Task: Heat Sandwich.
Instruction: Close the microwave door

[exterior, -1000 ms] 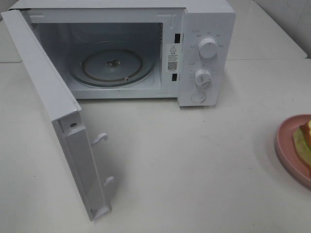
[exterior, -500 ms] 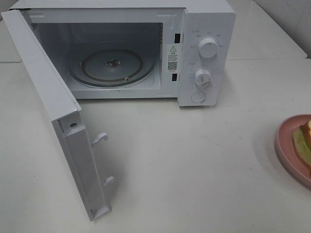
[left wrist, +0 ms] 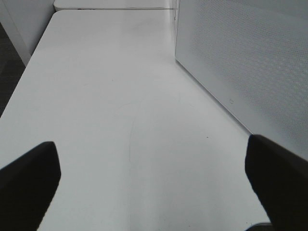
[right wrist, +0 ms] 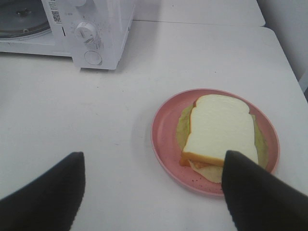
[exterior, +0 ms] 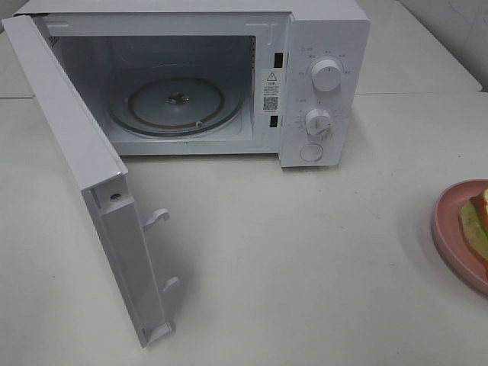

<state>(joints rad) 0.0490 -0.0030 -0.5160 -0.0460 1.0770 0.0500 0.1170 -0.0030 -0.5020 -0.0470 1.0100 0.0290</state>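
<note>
Pink plate (right wrist: 163, 139) carries sandwich (right wrist: 219, 130) on tabletop (exterior: 305, 252), well right of open microwave (exterior: 320, 84). Bread likely soft, light, crushable; grip plate rim instead. Right end effector (right wrist: 154, 202) spread, empty; left end effector (left wrist: 154, 187) spread.

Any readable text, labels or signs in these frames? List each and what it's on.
Nothing can be quoted as it reads.
Sticker on the microwave front frame: warning triangle and QR-like code visible, print too small to read.
Markings around upper knob and lower knob: too small.
Small mark on the door edge: blurred.
Plate, sandwich: no text.
</note>
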